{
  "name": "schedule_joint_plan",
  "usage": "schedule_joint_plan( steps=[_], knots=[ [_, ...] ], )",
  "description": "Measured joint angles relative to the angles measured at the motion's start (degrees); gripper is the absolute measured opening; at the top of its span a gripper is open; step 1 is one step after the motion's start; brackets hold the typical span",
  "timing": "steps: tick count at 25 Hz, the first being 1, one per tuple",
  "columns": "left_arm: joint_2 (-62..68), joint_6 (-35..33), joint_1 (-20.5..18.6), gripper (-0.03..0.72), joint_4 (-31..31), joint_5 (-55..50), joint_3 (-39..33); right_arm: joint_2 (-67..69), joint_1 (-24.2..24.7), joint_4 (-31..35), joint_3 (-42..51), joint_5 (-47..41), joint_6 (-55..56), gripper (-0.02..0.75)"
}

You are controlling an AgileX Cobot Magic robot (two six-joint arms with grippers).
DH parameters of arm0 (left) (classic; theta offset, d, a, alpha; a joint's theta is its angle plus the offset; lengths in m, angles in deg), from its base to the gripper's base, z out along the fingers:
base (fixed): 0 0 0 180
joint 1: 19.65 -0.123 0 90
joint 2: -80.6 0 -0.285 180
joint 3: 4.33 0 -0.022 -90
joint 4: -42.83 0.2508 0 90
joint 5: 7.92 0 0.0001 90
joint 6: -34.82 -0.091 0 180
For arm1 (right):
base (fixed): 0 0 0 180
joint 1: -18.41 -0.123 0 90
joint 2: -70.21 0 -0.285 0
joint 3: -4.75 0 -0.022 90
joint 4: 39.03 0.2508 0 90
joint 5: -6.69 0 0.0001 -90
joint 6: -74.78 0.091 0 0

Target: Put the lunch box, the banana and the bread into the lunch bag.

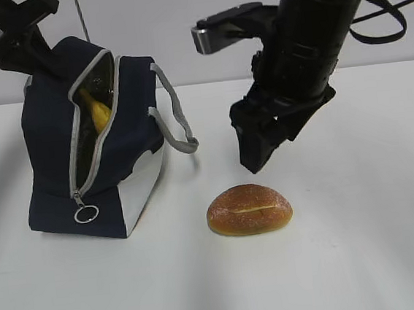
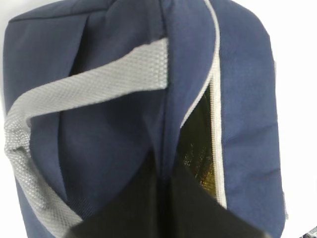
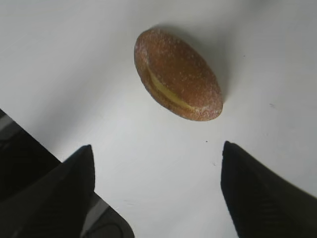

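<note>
The navy lunch bag (image 1: 53, 155) stands at the left with its zipper open. The yellow banana (image 1: 99, 114) shows inside the opening. My left gripper (image 1: 31, 63) is shut on the bag's top fabric edge. In the left wrist view its jaws (image 2: 166, 171) pinch the navy fabric beside the shiny lining (image 2: 200, 148). The golden-brown bread (image 1: 249, 209) lies on the table right of the bag. My right gripper (image 1: 260, 157) hangs open and empty just above and behind it. The right wrist view shows the bread (image 3: 178, 74) ahead of the open gripper (image 3: 156, 153). The lunch box is not in view.
The bag's grey strap handle (image 1: 178, 121) hangs toward the bread, and the other strap (image 2: 74, 84) hangs on the bag's outer left side. The zipper's ring pull (image 1: 86, 213) hangs at the front bottom of the opening. The white table (image 1: 349, 258) runs right and forward.
</note>
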Motion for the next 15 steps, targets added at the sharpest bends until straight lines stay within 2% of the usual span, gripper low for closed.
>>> schedule_joint_plan(
  steps=[7, 15],
  knots=[
    [0.00, 0.00, 0.00, -0.003, -0.05, 0.00, 0.00, 2.19, 0.00, -0.13, 1.82, 0.52, -15.56, 0.593],
    [0.00, 0.00, 0.00, -0.003, -0.05, 0.00, 0.00, 9.40, 0.00, -0.13, 1.82, 2.54, -21.00, 0.598]
  ],
)
